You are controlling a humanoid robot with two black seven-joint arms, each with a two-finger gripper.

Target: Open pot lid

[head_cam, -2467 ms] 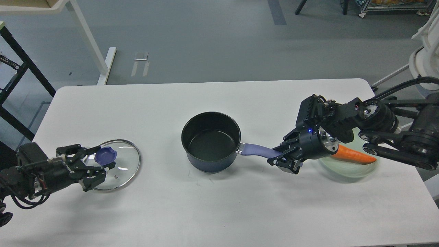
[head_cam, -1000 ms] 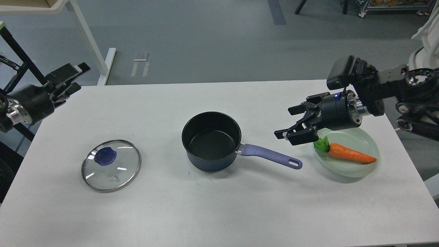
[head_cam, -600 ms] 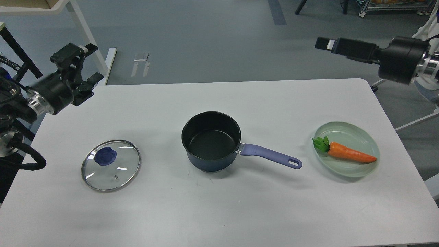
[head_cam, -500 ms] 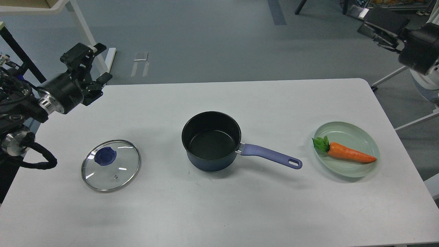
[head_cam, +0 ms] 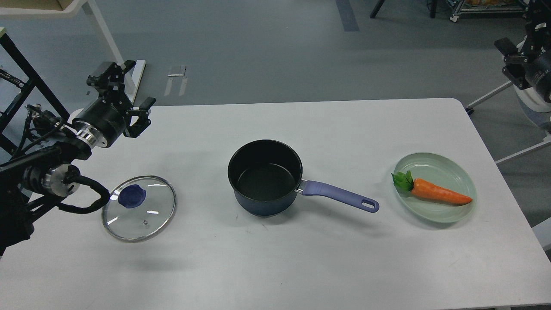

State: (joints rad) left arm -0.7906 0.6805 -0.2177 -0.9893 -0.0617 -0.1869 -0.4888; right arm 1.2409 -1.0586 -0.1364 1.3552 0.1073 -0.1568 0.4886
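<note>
The dark blue pot stands uncovered at the middle of the white table, its purple handle pointing right. The glass lid with a blue knob lies flat on the table to the pot's left. My left gripper is open and empty, raised over the table's far left corner, well behind the lid. My right gripper is raised at the far right edge, off the table; its fingers cannot be told apart.
A pale green plate with an orange carrot sits at the right of the table. A black cable loop of my left arm hangs beside the lid's left rim. A white table leg stands behind on the floor.
My left gripper let go of the lid's knob and rose to the far left corner. My right gripper released the pot handle and swung up and away to the right edge.
</note>
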